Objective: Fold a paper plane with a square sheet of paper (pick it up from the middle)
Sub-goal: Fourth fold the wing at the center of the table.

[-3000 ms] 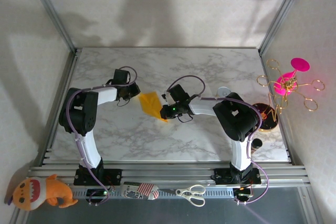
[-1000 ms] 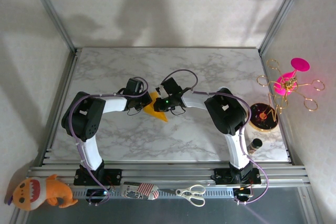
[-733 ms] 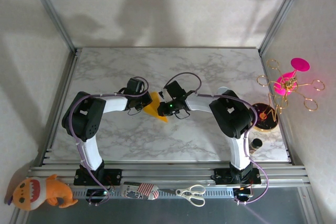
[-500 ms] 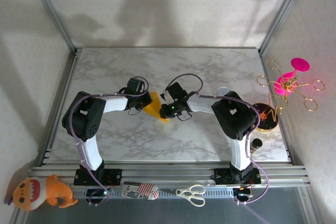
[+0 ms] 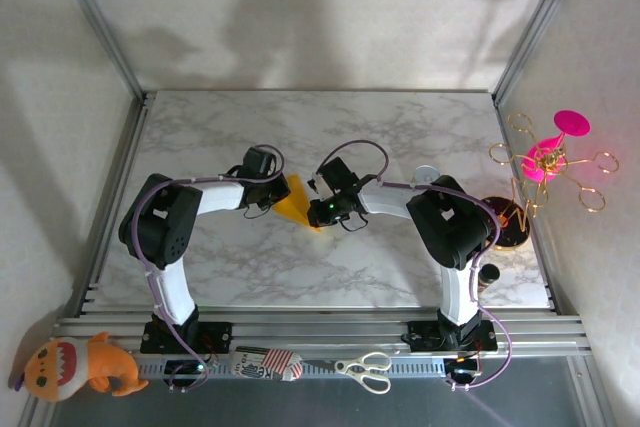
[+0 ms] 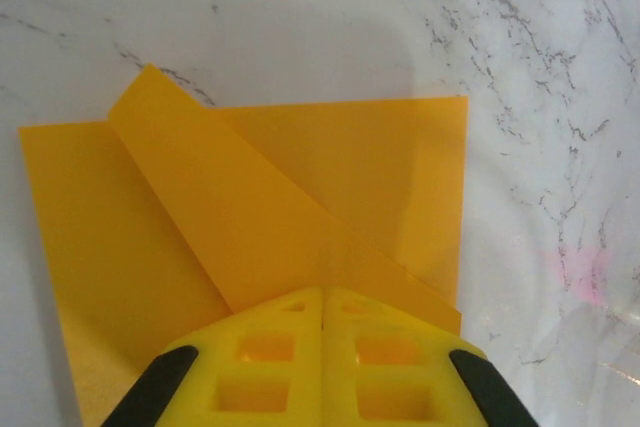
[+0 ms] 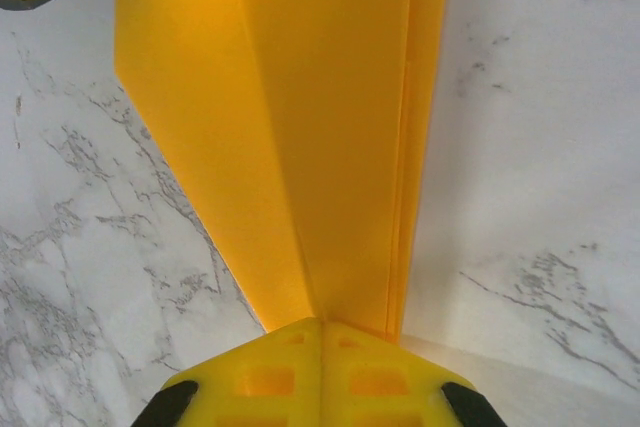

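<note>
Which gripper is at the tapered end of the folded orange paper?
The right gripper: in its wrist view the paper narrows toward it. The left gripper, also shut, is at the wide end, beside the diagonal flap.

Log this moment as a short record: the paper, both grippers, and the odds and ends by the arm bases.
paper sheet: orange-yellow, lying on the marble table, one diagonal flap folded over
left gripper: shut, tips over the folded flap
right gripper: shut, tips at the sheet's tapering end
by the bases: scissors, plush toy
</note>
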